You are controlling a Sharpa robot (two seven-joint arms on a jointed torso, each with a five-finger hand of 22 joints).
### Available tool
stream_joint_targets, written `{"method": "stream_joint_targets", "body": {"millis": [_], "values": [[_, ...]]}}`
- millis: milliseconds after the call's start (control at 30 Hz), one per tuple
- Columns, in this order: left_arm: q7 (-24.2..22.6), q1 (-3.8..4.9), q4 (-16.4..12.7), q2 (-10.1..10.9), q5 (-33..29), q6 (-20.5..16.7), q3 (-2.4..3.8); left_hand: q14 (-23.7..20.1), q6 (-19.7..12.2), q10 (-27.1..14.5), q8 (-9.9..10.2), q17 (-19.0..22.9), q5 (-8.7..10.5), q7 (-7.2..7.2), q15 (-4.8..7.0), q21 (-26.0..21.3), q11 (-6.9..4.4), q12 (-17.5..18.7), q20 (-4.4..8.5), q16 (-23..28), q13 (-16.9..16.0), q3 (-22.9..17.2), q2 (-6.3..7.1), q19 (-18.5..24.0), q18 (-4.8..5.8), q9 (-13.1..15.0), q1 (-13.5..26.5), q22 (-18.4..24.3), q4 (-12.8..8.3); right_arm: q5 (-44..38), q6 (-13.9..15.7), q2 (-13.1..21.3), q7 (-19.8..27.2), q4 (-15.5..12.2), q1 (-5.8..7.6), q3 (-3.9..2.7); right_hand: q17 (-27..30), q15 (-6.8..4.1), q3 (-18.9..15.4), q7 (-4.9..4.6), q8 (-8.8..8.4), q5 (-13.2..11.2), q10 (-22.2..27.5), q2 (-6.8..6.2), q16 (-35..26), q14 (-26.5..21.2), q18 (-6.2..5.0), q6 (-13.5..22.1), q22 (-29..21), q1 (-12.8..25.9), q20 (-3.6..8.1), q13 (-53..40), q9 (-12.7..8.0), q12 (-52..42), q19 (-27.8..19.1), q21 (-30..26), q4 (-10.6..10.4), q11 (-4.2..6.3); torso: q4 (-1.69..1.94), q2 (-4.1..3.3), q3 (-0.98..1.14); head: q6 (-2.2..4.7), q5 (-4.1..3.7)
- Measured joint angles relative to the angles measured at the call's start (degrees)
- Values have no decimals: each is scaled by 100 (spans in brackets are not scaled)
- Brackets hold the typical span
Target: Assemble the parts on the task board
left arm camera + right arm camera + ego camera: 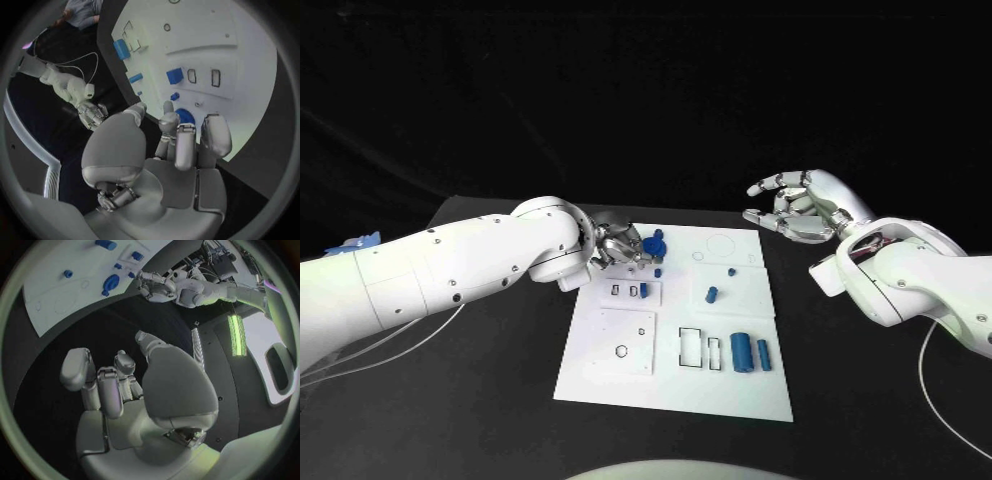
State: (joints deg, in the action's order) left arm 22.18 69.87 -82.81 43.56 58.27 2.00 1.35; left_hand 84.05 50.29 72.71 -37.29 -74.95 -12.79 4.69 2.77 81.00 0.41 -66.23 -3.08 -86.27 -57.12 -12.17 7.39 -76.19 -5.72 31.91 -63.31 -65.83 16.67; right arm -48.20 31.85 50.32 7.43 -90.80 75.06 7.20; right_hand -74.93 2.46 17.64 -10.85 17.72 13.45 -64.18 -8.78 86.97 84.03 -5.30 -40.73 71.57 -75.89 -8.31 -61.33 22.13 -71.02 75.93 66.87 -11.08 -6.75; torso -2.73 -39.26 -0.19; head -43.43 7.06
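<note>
Task board [678, 345], a flat white plate mid-table, holds blue parts: two cylinders [750, 354] lying beside near slots, a round blue disc [655, 245] at its far left corner. Left hand [620, 246] hovers over the disc; grip empty. Risk: the disc slipping sideways. Right hand [798, 208] hovers partly curled, empty.

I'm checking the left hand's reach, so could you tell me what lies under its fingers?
Under the left hand sits the task board's far left corner, with a round blue part at its fingers. The board directly beneath is covered.
</note>
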Motion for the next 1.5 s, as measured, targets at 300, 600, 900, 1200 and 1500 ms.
{"method": "stream_joint_targets", "body": {"millis": [300, 600, 900, 1200, 1500], "values": [[322, 21, 76, -121, 267, 234, -8, 0, 0, 0, -57, 1, 0, 0, 0, 0, 0, 0, 21, 0, -17, 43, 19, -20, 0, 59, 19, -42, 23, 55, 0, 19, -35, 26, 1, 0, 0, 0, 0, 0, 0, 19, 0, 0, 0, 0, 0, 0, 0, 0, 0, 0, 0, 0, 0, 0, 0, 0, 11, -9, -8, -13, 4], [522, 24, 145, -203, 362, 564, -41, -21, -31, 21, -164, 1, 0, -30, 20, 22, -21, -32, 21, 0, -60, 175, -98, -20, -1, 202, 264, -58, 32, 80, 1, -6, -64, 55, -5, 1, 1, 0, 0, 0, 23, 42, 0, 1, 0, 0, 0, 0, -1, 1, 0, 7, 0, 0, 0, 0, -32, 0, 2, -16, -9, -27, -7], [613, 24, 197, -262, 380, 813, -75, 0, -62, 21, -200, 1, -33, -61, 41, 22, -21, -32, 21, 0, -54, 157, -140, -20, -1, 304, 109, -69, 15, 97, 1, -24, -77, 76, -11, 1, 1, 0, -16, 0, 23, 73, 0, 1, 0, 0, 1, 0, -1, 1, 0, 7, 1, 0, -1, 0, -47, 0, -3, -16, -8, -52, -18], [637, 24, 209, -281, 387, 946, -84, 0, -62, 20, -199, 2, -32, -61, 41, 22, -21, -32, 21, 0, -52, 157, -140, -20, -1, 310, 109, -75, 15, 109, 1, -47, -88, 101, -23, 2, 2, 0, -16, 0, 23, 73, 0, 1, 0, 0, 1, 0, -2, 1, 0, 6, -5, 1, -1, 0, -47, 0, 0, -19, -1, -78, -19], [643, 24, 240, -319, 391, 1049, -111, -1, -73, -1, -221, 2, -32, -72, 40, 22, -42, -32, 21, 0, -25, 123, -151, -20, -1, 344, -1, -80, 16, 117, 1, -63, -101, 119, -31, 3, 2, 0, -15, 0, 22, 73, 0, 1, 0, 0, 1, 0, -2, 1, 0, 15, -5, 1, -1, 0, -47, 0, 3, -21, -1, -91, -22]]}}
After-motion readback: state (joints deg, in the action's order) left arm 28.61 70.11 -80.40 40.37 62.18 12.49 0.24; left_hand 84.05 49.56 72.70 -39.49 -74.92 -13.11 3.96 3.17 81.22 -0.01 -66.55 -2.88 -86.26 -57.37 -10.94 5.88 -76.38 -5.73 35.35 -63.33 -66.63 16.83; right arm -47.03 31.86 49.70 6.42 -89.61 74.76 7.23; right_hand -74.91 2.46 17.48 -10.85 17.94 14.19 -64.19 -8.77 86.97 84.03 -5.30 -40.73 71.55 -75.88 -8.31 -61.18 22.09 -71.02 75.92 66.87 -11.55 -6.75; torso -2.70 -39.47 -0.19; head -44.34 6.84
